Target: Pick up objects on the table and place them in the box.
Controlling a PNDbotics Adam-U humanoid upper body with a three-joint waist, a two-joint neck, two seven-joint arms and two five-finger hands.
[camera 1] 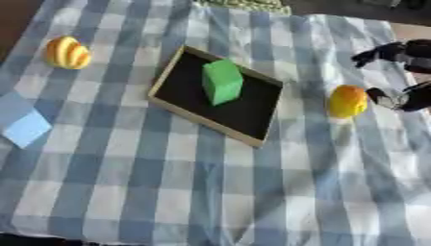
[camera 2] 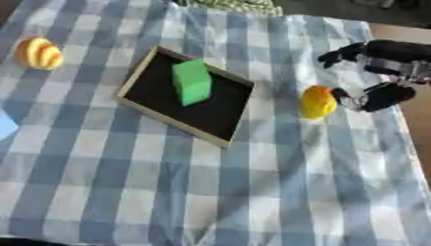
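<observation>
A blue-and-white checked cloth (camera 1: 168, 192) covers the table. The box (camera 1: 168, 103) is black inside with a pale rim, holding a green block (camera 1: 222, 81). Orange-yellow fruit (camera 1: 347, 101); another (camera 1: 67, 53) looks striped, perhaps. Black hand (camera 2: 383, 72).

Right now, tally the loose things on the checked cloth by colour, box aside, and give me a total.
Green: 1, the green block lying in the shallow black box with a wooden rim.
Orange-yellow: 2, the striped rounded fruit-like thing at far left and the plain orange rounded one by the right hand.
Light blue: 1, the light blue block at the left edge.
Total: 4.
</observation>
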